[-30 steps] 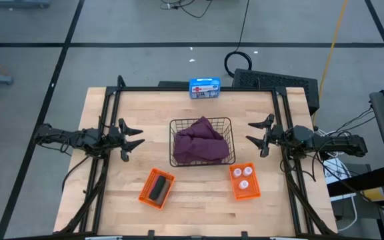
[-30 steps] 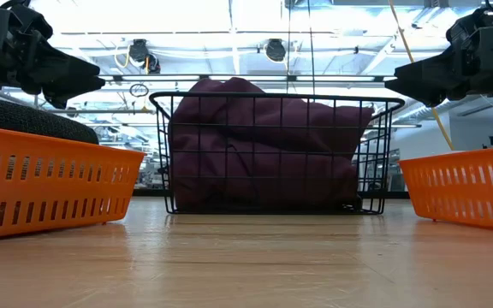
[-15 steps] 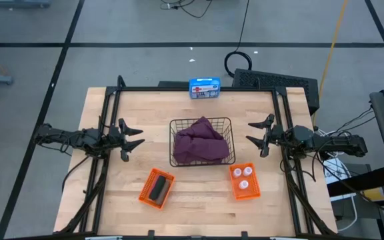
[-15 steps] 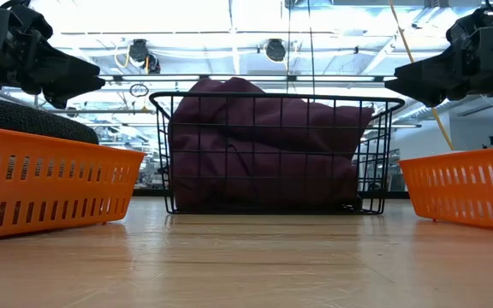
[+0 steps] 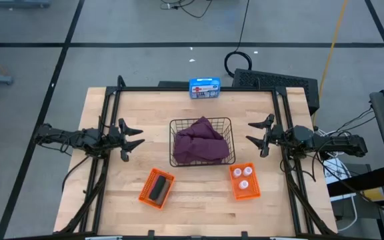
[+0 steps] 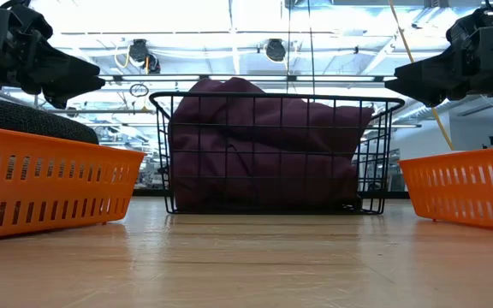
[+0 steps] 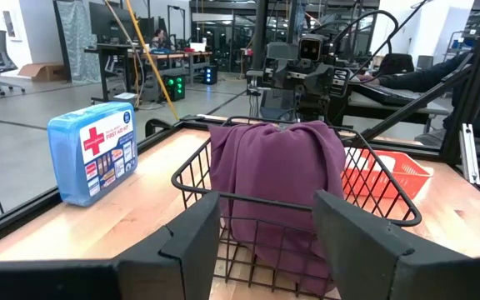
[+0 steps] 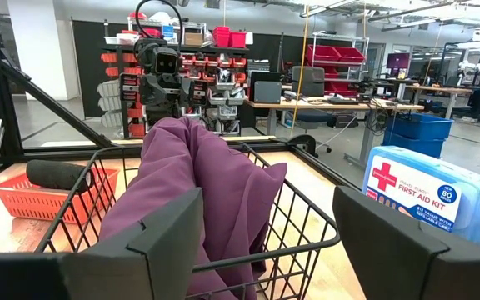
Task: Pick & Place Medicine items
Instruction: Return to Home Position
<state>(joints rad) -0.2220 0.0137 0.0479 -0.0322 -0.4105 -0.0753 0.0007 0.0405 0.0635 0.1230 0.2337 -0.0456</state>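
Note:
A maroon fabric pouch (image 5: 201,142) lies slumped inside a black wire basket (image 5: 227,123) at the table's middle, its top rising above the rim (image 6: 229,85). A dark-grey oblong piece (image 5: 157,190) lies in an orange tray (image 5: 145,193) at the near left. Three small white bottles (image 5: 245,179) stand in another orange tray (image 5: 235,191) at the near right. My left gripper (image 5: 136,137) hovers open at the basket's left, pointing level at it. My right gripper (image 5: 253,133) hovers open at the basket's right, also level. Nothing is between either pair of fingers.
A blue first aid kit box (image 5: 205,87) stands at the table's far edge. A black frame (image 5: 192,89) runs along the far edge and both sides of the table. Bare wood lies between the basket and each gripper and along the near edge.

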